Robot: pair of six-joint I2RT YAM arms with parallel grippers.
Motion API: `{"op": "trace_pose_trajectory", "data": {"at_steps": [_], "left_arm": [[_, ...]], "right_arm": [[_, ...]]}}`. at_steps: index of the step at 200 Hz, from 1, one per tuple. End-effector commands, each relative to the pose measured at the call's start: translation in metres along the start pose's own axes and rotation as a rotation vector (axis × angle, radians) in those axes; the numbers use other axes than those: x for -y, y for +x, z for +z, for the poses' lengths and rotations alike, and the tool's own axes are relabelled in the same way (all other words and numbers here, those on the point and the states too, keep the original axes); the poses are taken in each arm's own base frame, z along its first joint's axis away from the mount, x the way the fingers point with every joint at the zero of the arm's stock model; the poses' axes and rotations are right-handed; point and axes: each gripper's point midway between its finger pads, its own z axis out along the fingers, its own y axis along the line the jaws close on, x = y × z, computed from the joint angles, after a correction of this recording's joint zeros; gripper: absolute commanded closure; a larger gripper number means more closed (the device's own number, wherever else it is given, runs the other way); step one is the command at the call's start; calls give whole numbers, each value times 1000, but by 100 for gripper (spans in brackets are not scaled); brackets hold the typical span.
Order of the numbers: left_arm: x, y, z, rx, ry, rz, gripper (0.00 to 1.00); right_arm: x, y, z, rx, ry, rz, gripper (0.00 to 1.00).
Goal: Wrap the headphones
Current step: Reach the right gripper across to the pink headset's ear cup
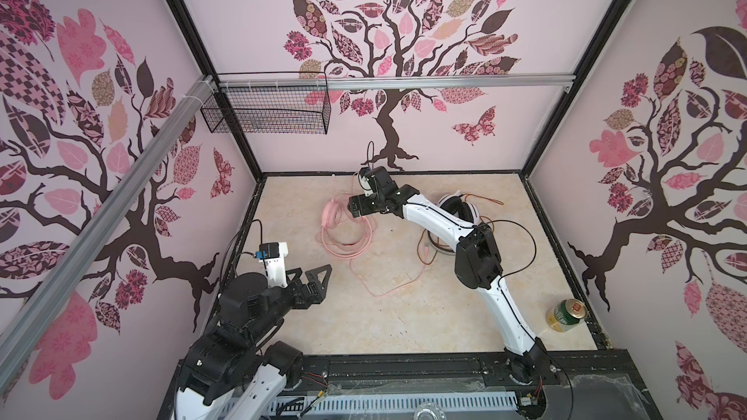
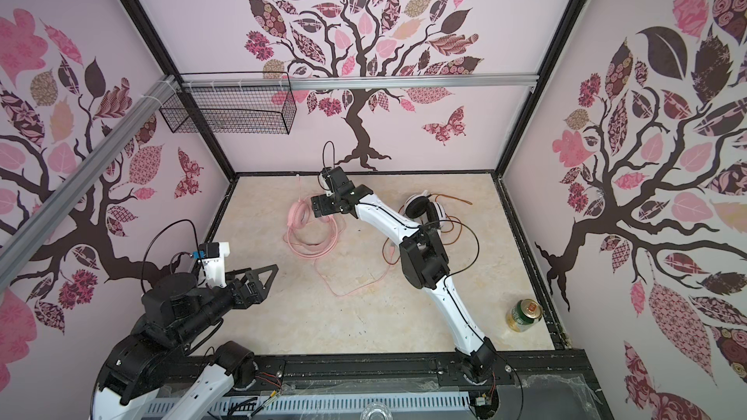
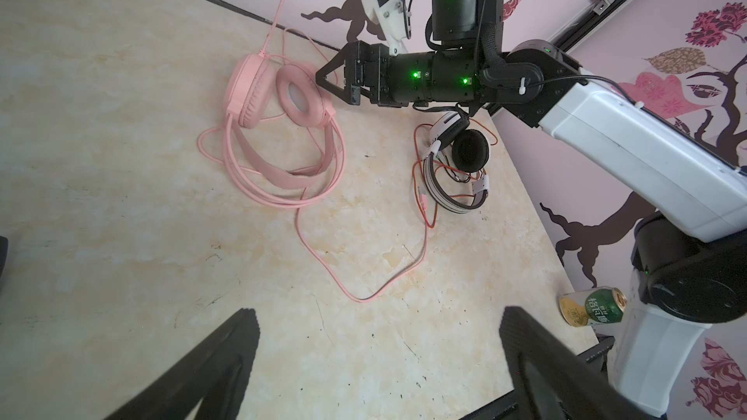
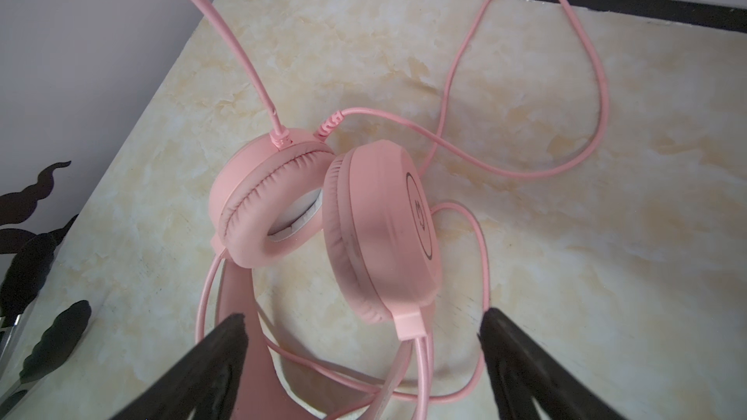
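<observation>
A black wire basket (image 1: 266,113) hangs from an aluminium rail (image 1: 404,83) in the rear left corner of the booth; whether it holds anything cannot be made out. A green-and-gold drink can (image 1: 566,314) stands upright near the front right edge of the cream, marble-patterned surface (image 1: 404,317). Toward the back of that surface, the pink headset (image 4: 376,236) lies with its earcups leaning together and its mic boom pointing at the rear wall. Its pink cable (image 3: 359,300) is looped around the headband and trails forward. The right gripper (image 4: 364,333) hovers just over it, jaws wide on either side of one earcup's stem. Near the right wall, partly hidden by the right arm in both top views, the white-and-black headset (image 3: 469,151) sits amid its orange-red cable (image 3: 415,167). The left gripper (image 3: 376,317) hangs at the front left, jaws wide over bare surface. Pale pink walls carry tree-and-leaf decals.
</observation>
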Motion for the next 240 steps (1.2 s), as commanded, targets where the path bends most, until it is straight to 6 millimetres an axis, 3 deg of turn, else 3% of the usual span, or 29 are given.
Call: {"op": "trace_pose_trajectory", "data": {"at_steps": [1,52,114,138,156,177,200,202,205,217,240], "left_arm": [[5,-1,-1,16,30,20,2],[4,-1,-1,19,33,17,2],[5,3,5,-13,31,14,2],[5,4,8,-24,29,12,2],[4,4,9,-27,22,12,2],[-1,3,10,-22,-4,5,2],[-6,3,11,-16,-33,-3,2],[-6,2,11,-16,-34,-4,2],[-7,3,12,-19,-37,-4,2],[-8,3,14,-21,-42,-4,2],[-11,4,18,-25,-60,-6,2]], "right_arm": [[4,22,26,-55,17,27,10],[20,17,50,2,92,16,15],[21,7,76,103,70,-33,18],[17,2,78,134,59,-28,23],[11,-2,76,161,50,-45,37],[6,-10,64,188,67,-73,46],[8,-24,33,246,121,-90,56],[12,-18,34,236,132,-88,56],[10,-27,20,262,135,-85,57],[14,-30,-5,299,164,-72,62],[26,-19,-58,362,212,-20,65]]}}
